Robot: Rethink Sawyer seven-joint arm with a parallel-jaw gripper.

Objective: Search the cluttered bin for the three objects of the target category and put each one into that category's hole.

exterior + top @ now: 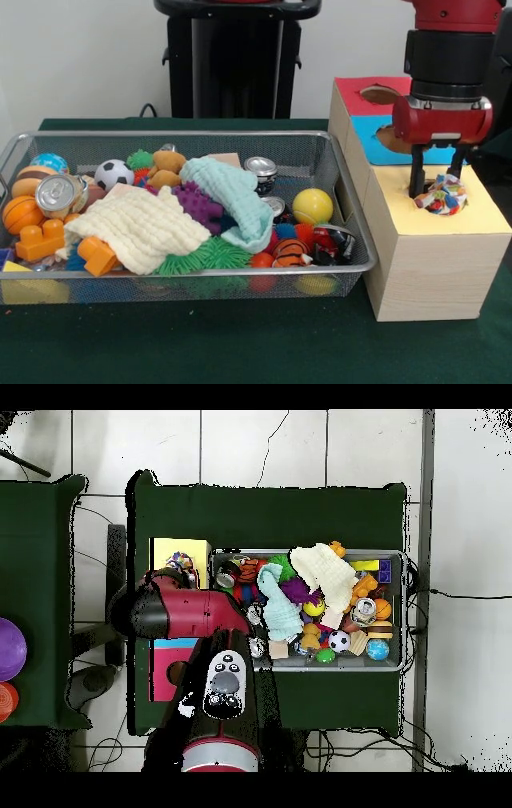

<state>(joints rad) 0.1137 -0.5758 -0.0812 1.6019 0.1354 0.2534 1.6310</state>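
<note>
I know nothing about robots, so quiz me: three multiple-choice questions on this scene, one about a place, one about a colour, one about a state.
1. Where is the gripper?
A. Over the mesh bin
B. Over the yellow box top
C. Over the bare tablecloth

2. What colour is the cloth beside the cream cloth?
A. Mint green
B. Black
C. Red

3. The multicoloured cloth is:
A. in the bin
B. on the floor
C. between the jaws at the yellow hole

Answers: 1 B, it hangs above the yellow section. 2 A, mint cloth. 3 C, fingers straddle it.

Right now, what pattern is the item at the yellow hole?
Multicoloured patches on white cloth, between the gripper fingers; front view shows it best.
</note>
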